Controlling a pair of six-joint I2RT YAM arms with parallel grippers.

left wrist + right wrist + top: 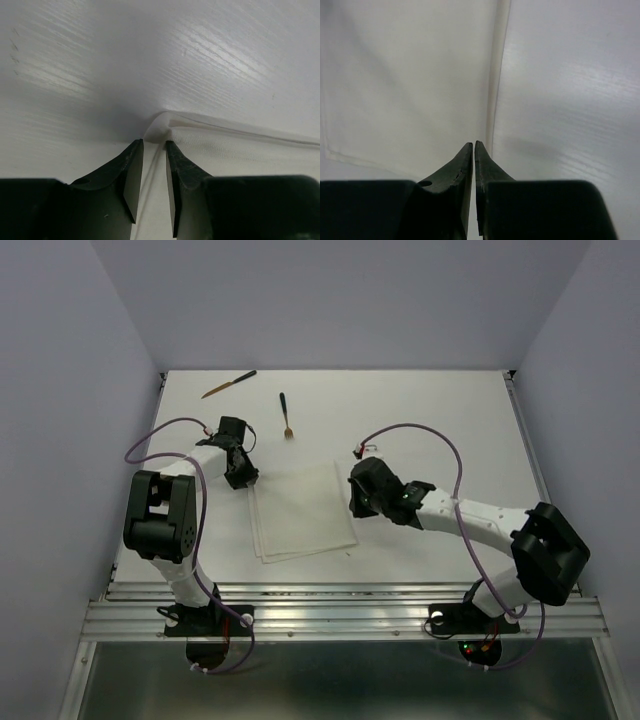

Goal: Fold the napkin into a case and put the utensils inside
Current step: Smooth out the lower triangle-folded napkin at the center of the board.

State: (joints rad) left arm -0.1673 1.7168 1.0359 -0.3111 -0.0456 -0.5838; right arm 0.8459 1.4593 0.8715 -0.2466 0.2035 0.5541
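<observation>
Napkin [303, 508] corner just ahead of narrowly parted left gripper [154, 143]; right gripper [473, 144] closed at its edge

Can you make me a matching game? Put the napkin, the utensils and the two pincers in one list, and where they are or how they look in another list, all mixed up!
Things
1. napkin
2. utensils
3. left pincer
4. right pincer

Places or states
A. jaws shut, at the napkin's right edge
B. lying apart on the far side of the table
C. white, folded flat, in the middle
D. jaws a little open, at a napkin corner

Pairs: 1-C, 2-B, 3-D, 4-A
</observation>
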